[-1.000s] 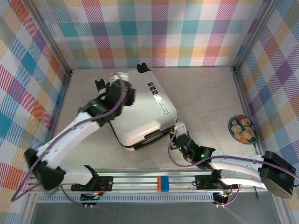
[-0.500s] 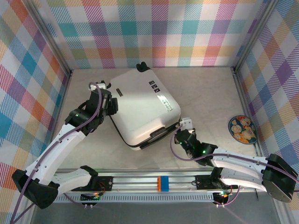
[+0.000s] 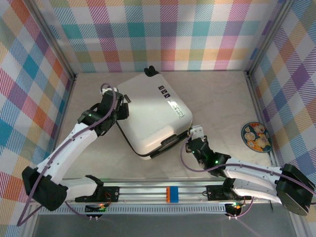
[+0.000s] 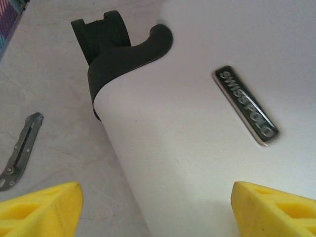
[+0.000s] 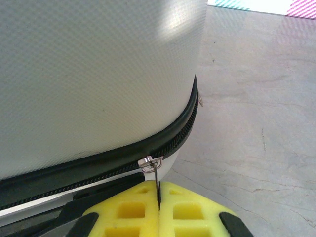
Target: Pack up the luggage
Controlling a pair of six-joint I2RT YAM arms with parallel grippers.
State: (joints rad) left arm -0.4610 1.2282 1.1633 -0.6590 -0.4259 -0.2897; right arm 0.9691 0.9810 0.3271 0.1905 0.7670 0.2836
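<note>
From above, the white luggage (image 3: 157, 116) is seen lying flat on the tabletop (image 3: 222, 98), with the left hand (image 3: 122, 107) at its left edge and the right hand (image 3: 195, 134) at its near corner. At the left wrist, the left hand (image 4: 158, 210) is held wide open and empty beside a black wheel (image 4: 104, 40). At the right wrist, the right hand (image 5: 159, 205) is pinched shut on the luggage's zip pull (image 5: 154, 167).
</note>
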